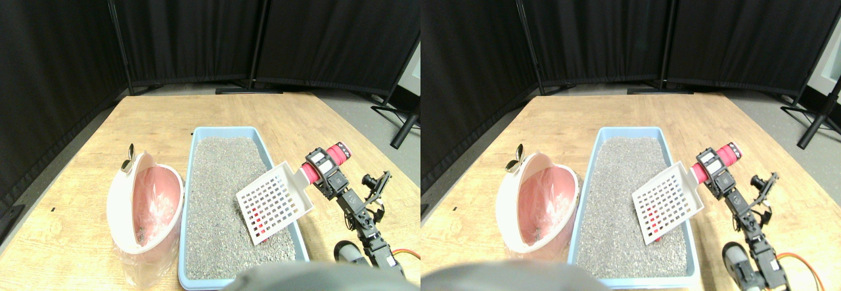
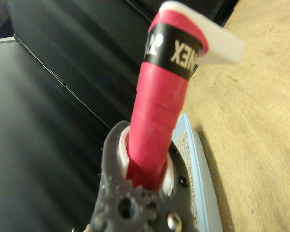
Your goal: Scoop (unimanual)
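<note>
The stereo pair camera is looking forward and down from the robot's front, taking in the whole litter tray point(image 1: 194, 192), which is lying lengthwise away from it, with black curtains point(image 1: 197, 28) standing well beyond the tray. The wrist camera is sitting very close behind the gripper point(image 2: 145, 169), looking along the red handle point(image 2: 159, 111). Both views are sharing the handle point(image 1: 338, 153), the tray's blue rim point(image 2: 198, 154) and the wooden tabletop point(image 2: 251, 145) beside it.
</note>
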`<state>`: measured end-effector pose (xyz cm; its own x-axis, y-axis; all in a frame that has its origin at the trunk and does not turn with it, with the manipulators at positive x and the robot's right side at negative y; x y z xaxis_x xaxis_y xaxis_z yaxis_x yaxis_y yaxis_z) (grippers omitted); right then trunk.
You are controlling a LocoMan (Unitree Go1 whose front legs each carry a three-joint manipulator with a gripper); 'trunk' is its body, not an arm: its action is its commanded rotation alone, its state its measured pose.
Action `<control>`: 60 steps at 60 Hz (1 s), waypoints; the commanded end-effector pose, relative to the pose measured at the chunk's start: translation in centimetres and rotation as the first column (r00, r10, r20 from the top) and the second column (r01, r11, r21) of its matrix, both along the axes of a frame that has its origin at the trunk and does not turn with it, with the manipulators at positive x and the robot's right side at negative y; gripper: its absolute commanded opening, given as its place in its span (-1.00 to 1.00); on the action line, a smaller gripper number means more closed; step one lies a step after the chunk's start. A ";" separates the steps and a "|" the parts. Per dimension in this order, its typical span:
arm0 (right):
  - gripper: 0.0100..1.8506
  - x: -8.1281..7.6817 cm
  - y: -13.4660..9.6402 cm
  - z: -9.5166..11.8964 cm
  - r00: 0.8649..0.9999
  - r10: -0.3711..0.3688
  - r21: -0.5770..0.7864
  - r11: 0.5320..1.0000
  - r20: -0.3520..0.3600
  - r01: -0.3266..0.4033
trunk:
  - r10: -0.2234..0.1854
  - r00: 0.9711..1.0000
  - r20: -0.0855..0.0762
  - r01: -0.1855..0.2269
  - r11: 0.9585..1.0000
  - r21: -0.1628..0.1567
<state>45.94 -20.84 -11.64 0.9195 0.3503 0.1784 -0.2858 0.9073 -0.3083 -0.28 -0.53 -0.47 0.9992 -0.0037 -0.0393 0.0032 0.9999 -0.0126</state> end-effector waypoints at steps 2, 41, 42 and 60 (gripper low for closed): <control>-0.95 -0.2 0.1 1.7 0.995 0.034 -0.026 0.999 0.090 -0.032 | -0.006 1.000 -0.009 0.006 0.999 -0.036; -0.95 0.9 -1.0 5.3 0.990 0.021 -0.252 0.968 0.139 0.015 | -0.035 0.999 0.032 0.037 0.997 -0.067; -0.95 0.9 -1.0 5.3 0.990 0.021 -0.252 0.968 0.139 0.015 | -0.034 0.999 0.032 0.036 0.997 -0.068; -0.95 2.3 -0.6 5.6 0.995 0.048 -0.401 0.916 0.091 -0.008 | -0.021 0.999 0.041 0.024 0.996 -0.083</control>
